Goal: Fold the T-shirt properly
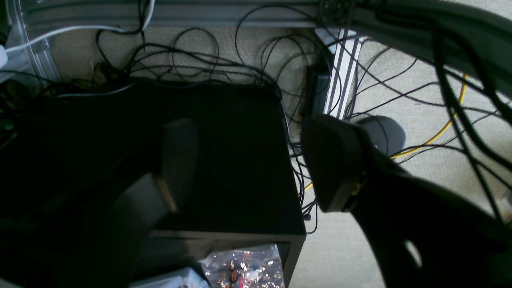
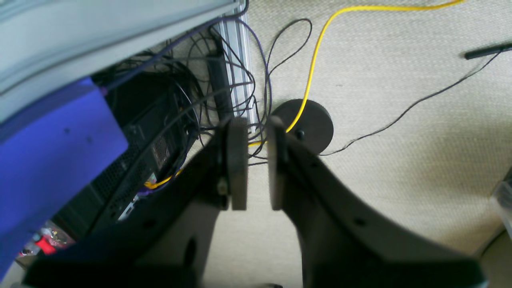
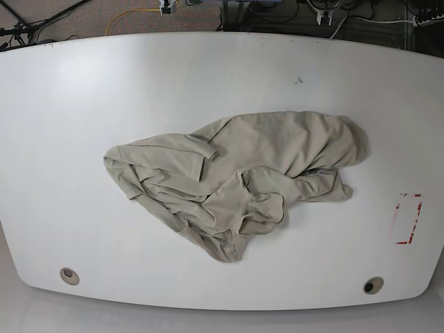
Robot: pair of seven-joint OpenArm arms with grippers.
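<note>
The T-shirt [image 3: 236, 173], plain khaki-beige, lies crumpled in a heap in the middle of the white table [image 3: 83, 83], with one sleeve toward the left. Neither arm shows in the base view. My left gripper [image 1: 256, 164] hangs over a black box on the carpet floor, its fingers [image 1: 332, 164] wide open with nothing between them. In the right wrist view, my right gripper [image 2: 257, 164] is over the carpet, nearly shut, with only a narrow slit between the pads and nothing in it.
A red-edged rectangle [image 3: 408, 218] is marked near the table's right edge. Two round holes [image 3: 69, 275] [image 3: 372, 285] sit by the front edge. Below the wrist cameras are tangled black cables [image 1: 248, 68], a yellow cable [image 2: 316, 60] and a black round foot [image 2: 316, 124].
</note>
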